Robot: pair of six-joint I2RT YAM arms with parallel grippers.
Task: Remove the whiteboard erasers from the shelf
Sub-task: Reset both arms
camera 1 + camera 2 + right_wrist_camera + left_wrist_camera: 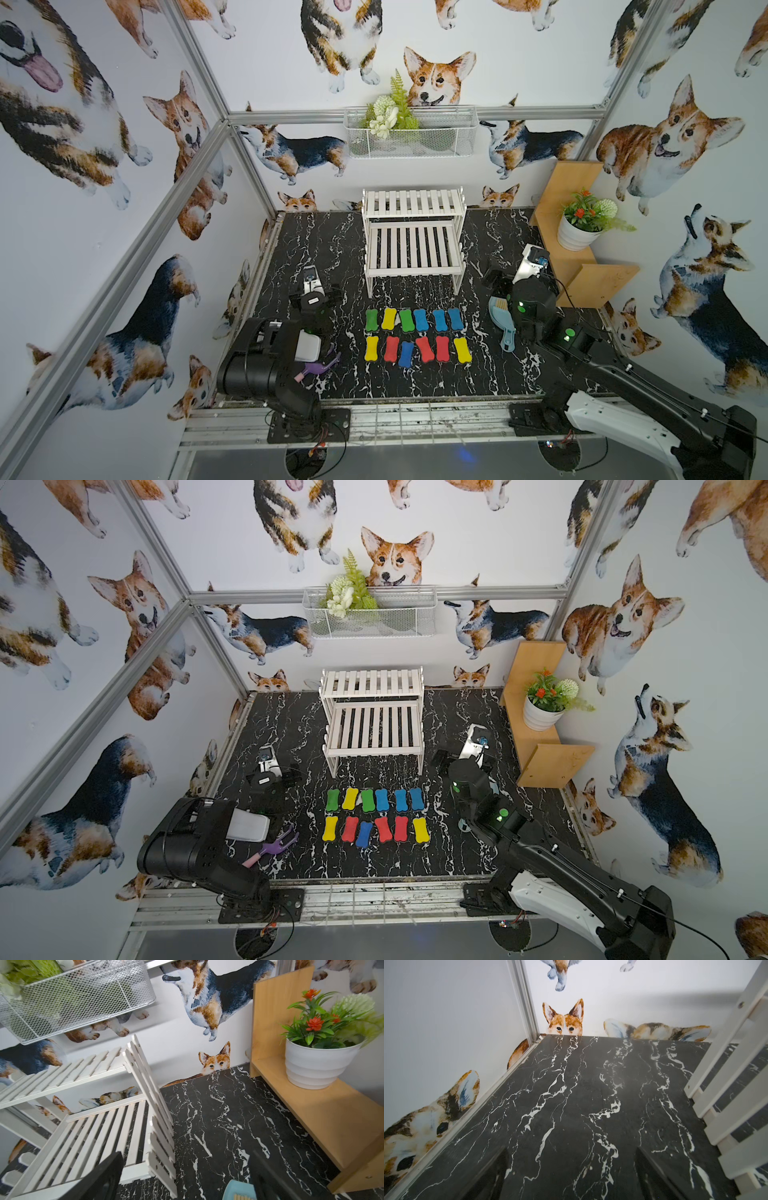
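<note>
Twelve whiteboard erasers (420,320) lie in two rows on the counter (332,249), behind and between my left gripper (571,1159) and right gripper (187,1161). The shelf (413,271) between them looks bare. Both grippers stand wide and empty. My worry is that an inward swing clips the shelf's side beside my right gripper, or that pulling back knocks the dustpan (498,316) just behind it into the rows.

We can read no text, label, brand or number in any view. The walls (519,50) bear only corgi pictures (436,79), with no writing.
</note>
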